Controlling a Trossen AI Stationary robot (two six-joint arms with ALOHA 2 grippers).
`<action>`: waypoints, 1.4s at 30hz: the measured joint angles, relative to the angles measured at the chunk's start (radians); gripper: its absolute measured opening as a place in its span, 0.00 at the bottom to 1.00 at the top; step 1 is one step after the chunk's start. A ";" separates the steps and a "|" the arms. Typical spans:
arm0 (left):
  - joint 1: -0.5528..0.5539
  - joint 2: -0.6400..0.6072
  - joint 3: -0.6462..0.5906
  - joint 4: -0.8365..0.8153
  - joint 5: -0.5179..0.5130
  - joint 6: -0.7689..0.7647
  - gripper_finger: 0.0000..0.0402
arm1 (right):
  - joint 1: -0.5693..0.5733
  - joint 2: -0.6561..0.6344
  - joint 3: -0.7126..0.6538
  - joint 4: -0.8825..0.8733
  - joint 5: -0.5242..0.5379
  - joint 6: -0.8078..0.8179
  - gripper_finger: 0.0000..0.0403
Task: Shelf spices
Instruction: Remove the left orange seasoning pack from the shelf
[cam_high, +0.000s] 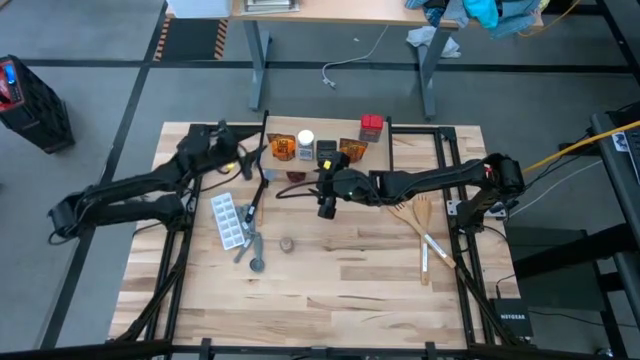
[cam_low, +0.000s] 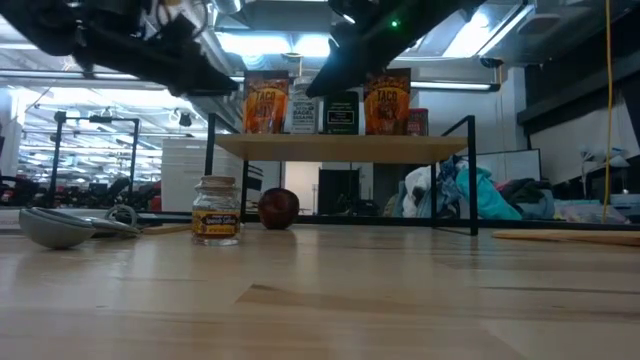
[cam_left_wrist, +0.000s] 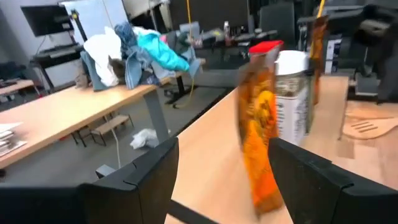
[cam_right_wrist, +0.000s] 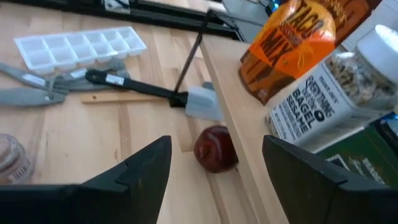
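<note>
Shelf (cam_low: 340, 147): light-wood board on thin black legs, at the table's (cam_high: 330, 290) far edge, long axis running left to right.

On shelf, in a row along that axis, all upright:
- orange packet (cam_low: 265, 102), lettered "TACO"; right wrist view reads "TACO MIX" (cam_right_wrist: 305, 43).
- white-capped jar (cam_right_wrist: 339, 102), label "EVERYTHING BUT THE BAGEL SESAME", just beside that packet.
- dark tin (cam_low: 342, 113), pale lettering too small to read.
- second orange packet (cam_low: 388, 101), same "TACO" print.
- red-topped box (cam_high: 372, 126), at the row's right end.

Off shelf: small brown-capped jar (cam_low: 217, 209), upright on the table in front, yellow label not legible.

Left gripper (cam_left_wrist: 221, 180): level with the shelf's left end, fingers spread wide, holding nothing, first orange packet between them and just ahead.
Right gripper (cam_right_wrist: 214, 165): over the shelf's front edge, near the middle, fingers wide apart, empty.

Around: dark red round object (cam_right_wrist: 214, 148) under the shelf; white ice-cube tray (cam_high: 228, 222); grey utensils (cam_high: 250, 252); black-handled scraper (cam_right_wrist: 149, 90); wooden spatulas (cam_high: 420, 225) right of the shelf.
</note>
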 joint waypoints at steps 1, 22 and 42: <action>0.011 0.026 0.015 -0.001 0.013 0.000 0.60 | 0.000 0.000 0.000 -0.006 0.001 -0.008 0.64; 0.045 0.345 0.207 -0.002 0.206 0.027 0.27 | 0.000 0.001 0.000 -0.047 0.054 -0.034 0.64; 0.033 0.025 0.207 -0.253 0.200 -0.010 0.01 | 0.000 -0.152 0.000 -0.204 0.183 -0.016 0.42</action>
